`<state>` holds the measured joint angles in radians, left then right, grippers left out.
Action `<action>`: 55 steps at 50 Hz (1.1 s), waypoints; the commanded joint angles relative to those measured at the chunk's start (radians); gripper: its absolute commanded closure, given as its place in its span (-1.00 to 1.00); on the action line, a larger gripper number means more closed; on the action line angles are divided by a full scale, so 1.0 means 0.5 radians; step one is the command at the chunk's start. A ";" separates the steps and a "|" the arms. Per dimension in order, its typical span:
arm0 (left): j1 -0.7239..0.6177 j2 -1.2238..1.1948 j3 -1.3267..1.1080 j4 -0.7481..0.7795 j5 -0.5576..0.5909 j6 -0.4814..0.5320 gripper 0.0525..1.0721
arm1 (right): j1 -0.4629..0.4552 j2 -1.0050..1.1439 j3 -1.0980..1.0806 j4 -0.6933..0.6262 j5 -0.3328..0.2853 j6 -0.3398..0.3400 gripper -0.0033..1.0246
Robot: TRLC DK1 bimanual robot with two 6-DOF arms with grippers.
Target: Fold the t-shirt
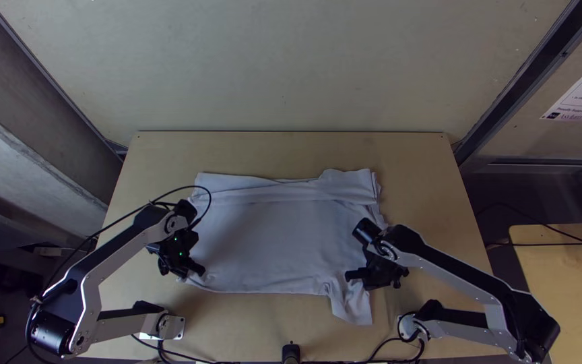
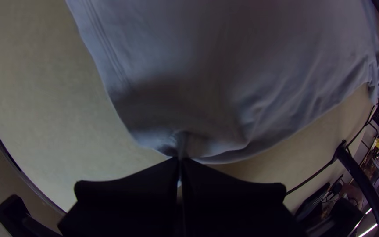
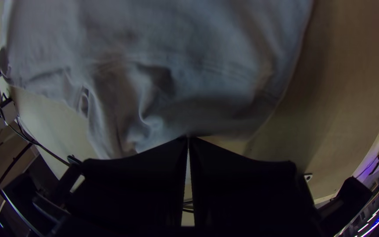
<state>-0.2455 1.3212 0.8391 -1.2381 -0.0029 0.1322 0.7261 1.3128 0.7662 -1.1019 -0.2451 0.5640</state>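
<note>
We see the t-shirt [image 1: 271,236] laid out across the middle of the wooden table [image 1: 412,162]. A doubled band runs along its far edge; at its near right, a narrow flap points toward the arms' bases.

Left arm [image 1: 122,253]: from the lower left, the upper link slopes up and inward to a bent wrist, and the left gripper [image 1: 186,273] is angled down at the shirt's near left corner. In the left wrist view we find its two fingers pressed together at the tips, pinching a small gathered piece of the cloth's edge.

Right arm [image 1: 456,273]: the upper link slopes up and inward from the lower right to a bent wrist. The right gripper [image 1: 362,278] is angled down at the near right part of the shirt, beside the flap. Its fingers meet at the tips, with a narrow slit between them farther back; we read them as closed on the cloth's edge, which bends in to the tips.
</note>
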 commanded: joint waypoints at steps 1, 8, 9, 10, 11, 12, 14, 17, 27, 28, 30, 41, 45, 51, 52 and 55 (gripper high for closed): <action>0.028 -0.121 0.132 -0.070 0.021 0.036 0.95 | -0.087 -0.095 0.066 -0.051 0.030 -0.051 0.94; 0.193 -0.222 0.233 -0.061 0.036 0.125 0.95 | -0.247 -0.147 0.103 -0.116 0.048 -0.143 0.94; 0.236 -0.234 0.239 -0.052 0.055 0.150 0.95 | -0.274 -0.150 0.106 -0.125 0.051 -0.162 0.94; 0.282 -0.243 0.249 -0.043 0.070 0.177 0.95 | -0.305 -0.162 0.109 -0.134 0.061 -0.186 0.94; 0.338 -0.253 0.258 -0.037 0.085 0.205 0.95 | -0.329 -0.171 0.109 -0.137 0.067 -0.205 0.94; 0.371 -0.259 0.264 -0.037 0.104 0.220 0.95 | -0.366 -0.181 0.112 -0.140 0.073 -0.217 0.94; 0.433 -0.277 0.273 -0.033 0.135 0.257 0.95 | -0.421 -0.190 0.121 -0.159 0.076 -0.251 0.94; 0.485 -0.305 0.285 -0.024 0.168 0.282 0.95 | -0.495 -0.202 0.149 -0.186 0.082 -0.294 0.94; 0.497 -0.299 0.356 0.037 0.174 0.282 0.95 | -0.609 -0.193 0.336 -0.220 0.113 -0.321 0.94; 0.497 -0.292 0.368 0.037 0.181 0.282 0.95 | -0.609 -0.184 0.357 -0.220 0.113 -0.324 0.94; 0.497 -0.277 0.387 0.049 0.187 0.266 0.95 | -0.615 -0.165 0.394 -0.220 0.125 -0.324 0.94; 0.494 -0.179 0.519 0.129 0.227 0.233 0.95 | -0.793 0.037 0.621 -0.220 0.159 -0.425 0.94; 0.497 -0.121 0.568 0.145 0.227 0.233 0.95 | -0.860 0.120 0.713 -0.220 0.171 -0.475 0.94; 0.534 -0.010 0.638 0.175 0.224 0.263 0.95 | -0.961 0.261 0.873 -0.220 0.193 -0.524 0.94; 0.543 0.011 0.650 0.181 0.227 0.266 0.95 | -0.974 0.283 0.901 -0.217 0.193 -0.533 0.94; 0.571 0.073 0.690 0.187 0.227 0.282 0.95 | -1.020 0.362 0.983 -0.220 0.199 -0.557 0.94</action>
<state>0.0170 1.3098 1.1427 -1.1492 0.1032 0.2520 0.2501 1.4357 1.1927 -1.1969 -0.1635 0.3180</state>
